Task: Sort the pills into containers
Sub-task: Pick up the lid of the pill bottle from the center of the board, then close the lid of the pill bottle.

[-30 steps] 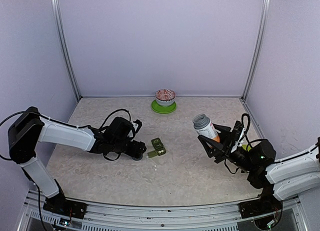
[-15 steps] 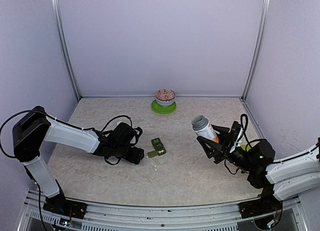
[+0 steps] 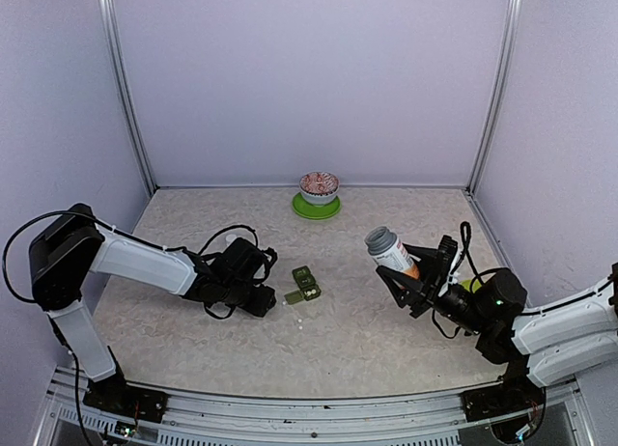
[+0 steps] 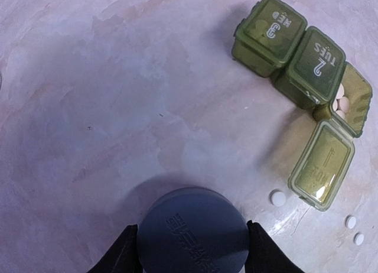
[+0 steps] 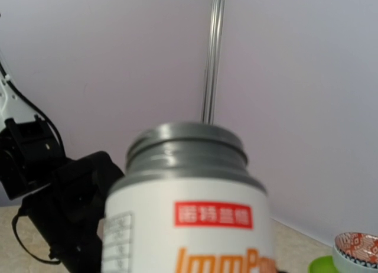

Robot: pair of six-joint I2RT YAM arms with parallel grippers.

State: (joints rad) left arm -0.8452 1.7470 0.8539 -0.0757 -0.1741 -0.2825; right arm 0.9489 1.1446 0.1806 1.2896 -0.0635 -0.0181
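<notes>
Clamps left gripper (image 4: 192, 231) on a dark cap (image 4: 189, 214) on the table (image 4: 88, 107); containers (image 4: 301, 60) ahead-right, end lid (image 4: 322, 166) open, loose pills (image 4: 277, 197) just right, bare table left. Grasps an uncapped bottle (image 3: 391, 249) aloft in right gripper (image 3: 412, 274), clear of walls (image 3: 546, 176)

Left arm (image 3: 145, 263) lay low and stretched inward over the worktop (image 3: 367, 340). The left claw (image 3: 263, 299) sat close to the surface, fingers (image 4: 121, 255) pressed on both sides of a dark round cap (image 4: 192, 234). Right arm (image 3: 565, 325) reached inward. The right claw (image 3: 413, 277) was raised clear of the worktop, clamped on a tilted white bottle (image 3: 391, 250).
</notes>
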